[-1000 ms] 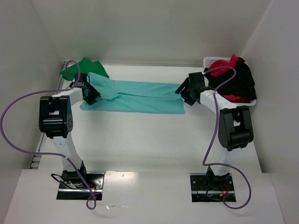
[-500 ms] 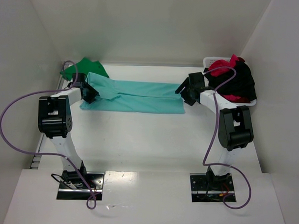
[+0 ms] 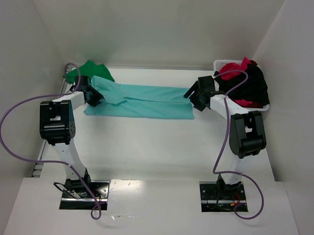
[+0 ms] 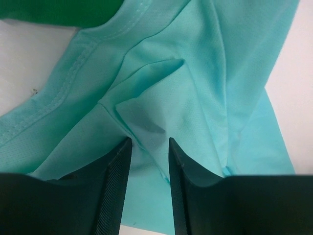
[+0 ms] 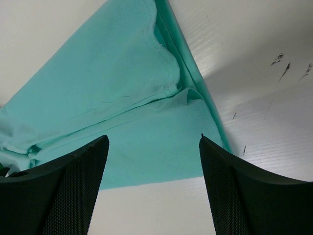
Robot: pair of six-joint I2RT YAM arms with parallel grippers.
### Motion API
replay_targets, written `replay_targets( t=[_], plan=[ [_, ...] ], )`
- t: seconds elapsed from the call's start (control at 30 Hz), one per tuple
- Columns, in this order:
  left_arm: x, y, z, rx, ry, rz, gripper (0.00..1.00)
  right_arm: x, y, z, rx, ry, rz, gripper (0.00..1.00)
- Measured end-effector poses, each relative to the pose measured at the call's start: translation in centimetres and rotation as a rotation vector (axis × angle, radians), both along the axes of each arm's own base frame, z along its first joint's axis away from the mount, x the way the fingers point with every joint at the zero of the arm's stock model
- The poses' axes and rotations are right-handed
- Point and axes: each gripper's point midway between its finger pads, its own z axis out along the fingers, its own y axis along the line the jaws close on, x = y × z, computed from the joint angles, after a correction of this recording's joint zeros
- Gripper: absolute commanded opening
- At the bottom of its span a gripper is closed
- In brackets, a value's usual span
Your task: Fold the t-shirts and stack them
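Surface: white table (image 3: 156,148) boxed in by white walls, with my two arm bases at its near edge.
Teal t-shirt (image 3: 147,101): lies across the far half of the table as a long band running left to right. The layered edges suggest it is already doubled lengthwise.
Left gripper (image 4: 146,144): at the band's left end. My fingers are drawn close with only a narrow gap, and a raised pleat of teal cloth lies below them, not yet pinched. From overhead, that end peaks up toward me.
Right gripper (image 5: 154,139): over the band's right end, with fingers spread wide and nothing between them. Stacked hems lie just below; I cannot tell whether my tips touch cloth.
Other shirts: dark green t-shirt (image 3: 91,71) is bunched at the far left corner, against the teal end. Red t-shirt (image 3: 235,67) and black t-shirt (image 3: 255,86) are heaped in the white basket (image 3: 219,63) at far right.
Step in hand: mid-fold on the teal, I judge, with the crosswise fold not yet made.
Next move calls for: the left fingers to close on the teal cloth at the left end. One end then carries over onto the other with the edges square.
Watch: my left fingers are over a pleat, not a corner, so the band may drag crooked.
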Motion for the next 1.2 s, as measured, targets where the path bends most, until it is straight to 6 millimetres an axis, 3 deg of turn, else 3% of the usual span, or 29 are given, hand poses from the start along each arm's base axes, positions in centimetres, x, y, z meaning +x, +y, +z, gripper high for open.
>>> replay_targets(
  t=[0.7,1.2],
  plan=[
    [0.9,0.1,1.1,-0.016,-0.039,-0.009,0.45,-0.4,-0.1,-0.6,0.0,0.015,-0.003,0.82],
    [0.2,0.2,-0.3,-0.008,-0.009,0.001,0.45,-0.4,-0.1,-0.6,0.0,0.015,-0.003,0.82]
  ],
)
